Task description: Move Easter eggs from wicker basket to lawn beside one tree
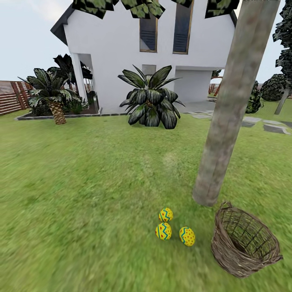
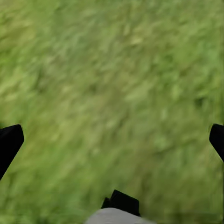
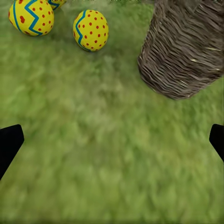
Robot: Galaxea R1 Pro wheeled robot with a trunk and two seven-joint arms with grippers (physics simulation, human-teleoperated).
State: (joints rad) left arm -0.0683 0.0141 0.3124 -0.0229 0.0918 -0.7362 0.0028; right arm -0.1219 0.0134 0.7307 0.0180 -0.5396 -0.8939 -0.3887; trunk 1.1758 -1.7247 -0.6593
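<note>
3 eggs out on the lawn (image 1: 81, 182), clustered just left of the trunk base. Far egg (image 1: 166, 214), near-left egg (image 1: 163, 231), near-right egg (image 1: 187, 236). Near-left and far egg look touching or nearly so; near-right sits just beside them w/ a small gap.

Tree (image 1: 231, 109): pale grey-brown trunk, leaning a bit in head view, base in the grass just behind and right of the eggs. Leaves at top of frame.

Basket (image 1: 244, 241) right of the eggs, just in front of the trunk base, tipped so its mouth faces up and toward the cam. Inside looks empty, weave visible through it. Small loop on the far rim.

R wrist: basket wall (image 3: 184, 46) w/ two eggs beside it, apart from it: one (image 3: 90, 30) nearer the basket, one (image 3: 31, 16) further out. Right gripper (image 3: 112, 144) over bare grass, fingers spread wide, tips at frame edges, nothing between them.

L wrist: left gripper (image 2: 112, 144) over blurred grass, fingers spread wide too, holding nothing.

Bkgd: white house (image 1: 121, 44), spiky plant (image 1: 151, 97) in front of it, small palm (image 1: 52, 95) at left, slat fence (image 1: 12, 96) far left, stepping stones (image 1: 259, 123) at right.
</note>
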